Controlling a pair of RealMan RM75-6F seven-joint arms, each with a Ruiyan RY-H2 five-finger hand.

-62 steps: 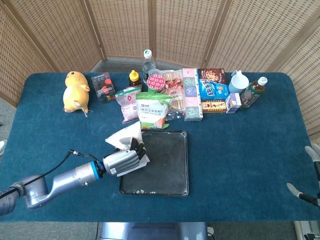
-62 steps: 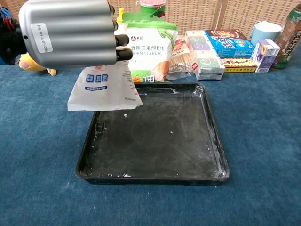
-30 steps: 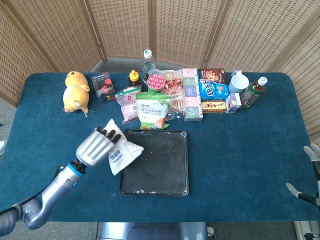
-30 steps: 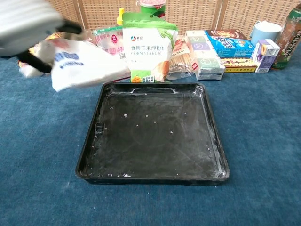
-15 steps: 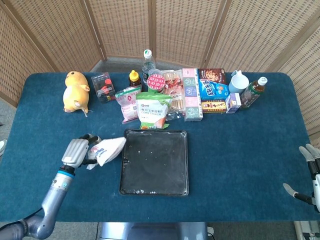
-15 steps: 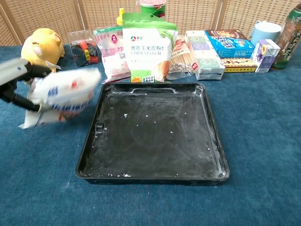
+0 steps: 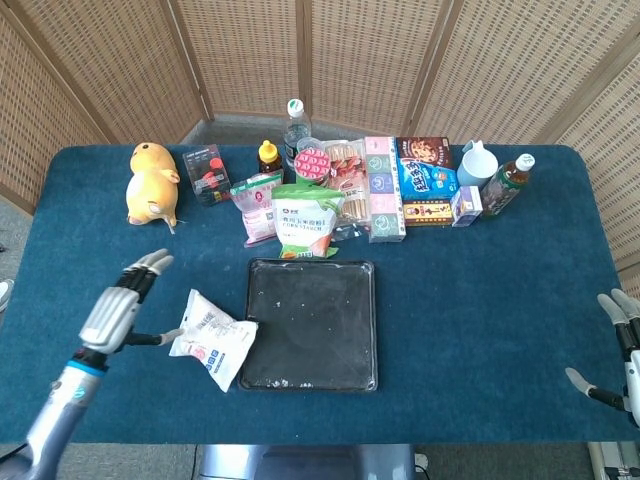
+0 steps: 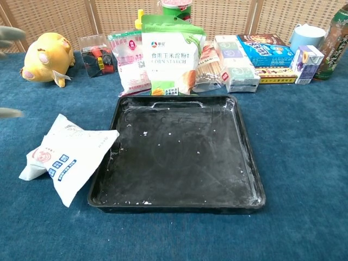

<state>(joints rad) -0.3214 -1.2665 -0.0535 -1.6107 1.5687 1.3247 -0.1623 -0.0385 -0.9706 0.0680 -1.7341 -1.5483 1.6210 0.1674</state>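
The white bag is lying flat on the table near the front-left edge, one corner leaning against the left rim of the black tray, loose from any grip; its blue label is too small to read. The left hand is hovering just left of it, fingers spread and holding nothing. The right hand is waiting at the front-right corner, fingers apart. Behind the tray, a green pouch is reading "CORN STARCH".
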